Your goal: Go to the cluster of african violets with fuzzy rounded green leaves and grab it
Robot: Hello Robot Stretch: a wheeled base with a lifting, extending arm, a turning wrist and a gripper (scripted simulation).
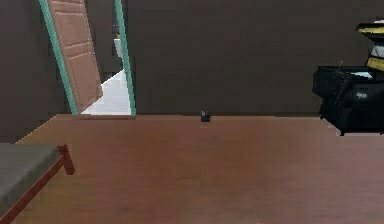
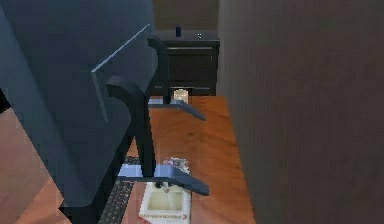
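Across the wood floor (image 1: 200, 170), at the foot of the wall (image 1: 230, 60), sits a small dark blob (image 1: 205, 117); can't tell if that's the violets. Prob. light, leaves soft & fragile; take it by the pot, not foliage. Claw state: can't tell.

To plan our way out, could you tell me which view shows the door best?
The forward view: the door stands open at its upper left. The arm side view faces a desk and cabinet instead.
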